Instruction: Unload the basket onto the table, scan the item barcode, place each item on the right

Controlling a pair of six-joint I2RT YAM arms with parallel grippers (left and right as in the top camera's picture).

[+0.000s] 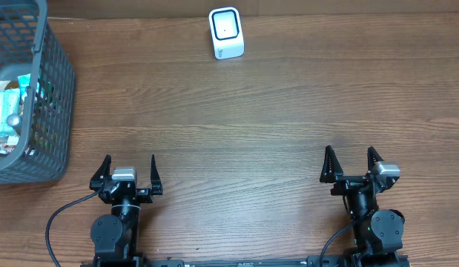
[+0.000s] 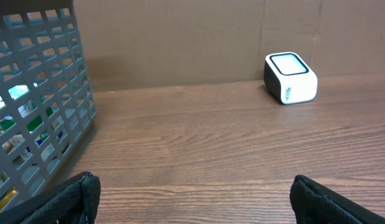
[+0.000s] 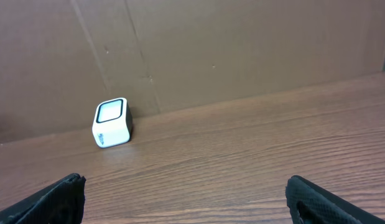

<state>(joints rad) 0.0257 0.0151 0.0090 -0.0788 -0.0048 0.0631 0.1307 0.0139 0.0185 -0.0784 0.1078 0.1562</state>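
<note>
A small white barcode scanner (image 1: pixel 227 33) with a dark window stands at the back of the wooden table; it also shows in the left wrist view as the scanner (image 2: pixel 291 78) and in the right wrist view as the scanner (image 3: pixel 112 122). Packaged items (image 1: pixel 7 111) lie inside a grey mesh basket (image 1: pixel 51 96) at the far left; no single item can be told apart. My left gripper (image 1: pixel 128 170) rests open near the front edge, left of centre, holding nothing. Open and holding nothing too, my right gripper (image 1: pixel 349 162) sits at the front right.
The basket (image 2: pixel 37 99) fills the left side of the left wrist view, close to the left arm. A brown cardboard wall (image 3: pixel 229 43) runs along the back of the table. Bare wood (image 1: pixel 236 133) lies between the grippers and the scanner.
</note>
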